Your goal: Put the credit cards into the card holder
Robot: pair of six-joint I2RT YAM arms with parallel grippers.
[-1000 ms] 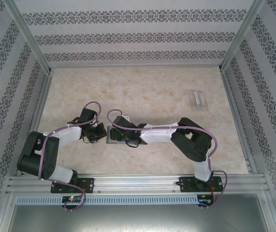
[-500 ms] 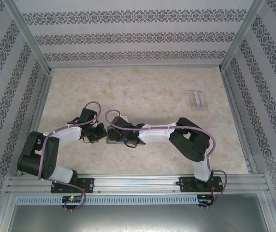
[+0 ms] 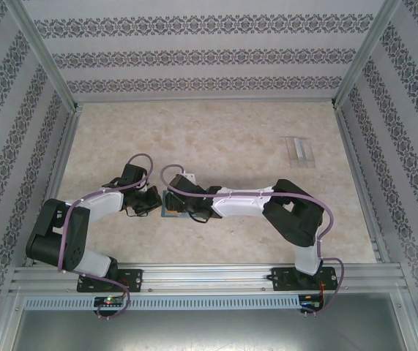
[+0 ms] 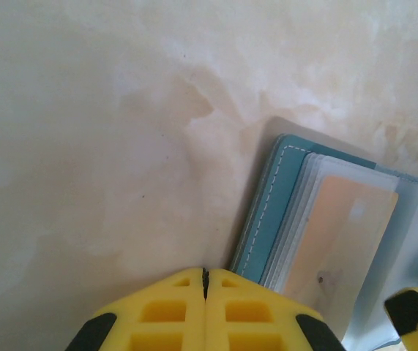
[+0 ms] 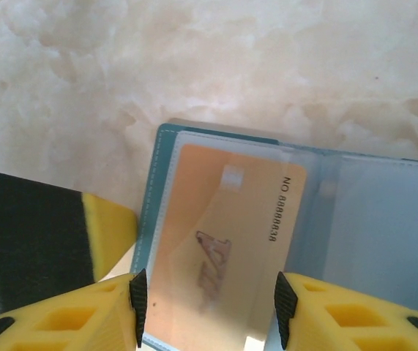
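Credit card [image 5: 223, 241] inside card holder [image 5: 370, 219], between right end effector [image 5: 212, 307] fingers

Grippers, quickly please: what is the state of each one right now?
Left gripper: closed, empty, beside the card holder.
Right gripper: open, jaws apart over the orange card in the card holder.

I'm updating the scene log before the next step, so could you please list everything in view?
Table: one, beige marbled, beneath everything.
Card holder: one, teal, lying open between the claws.
Card: one, orange, in the holder's clear sleeve.
Clear stand: one, see-through, far right of the table.
Left claw: one, yellow and black, shut, at the holder's edge.
Right claw: one, yellow and black, open, astride the card.
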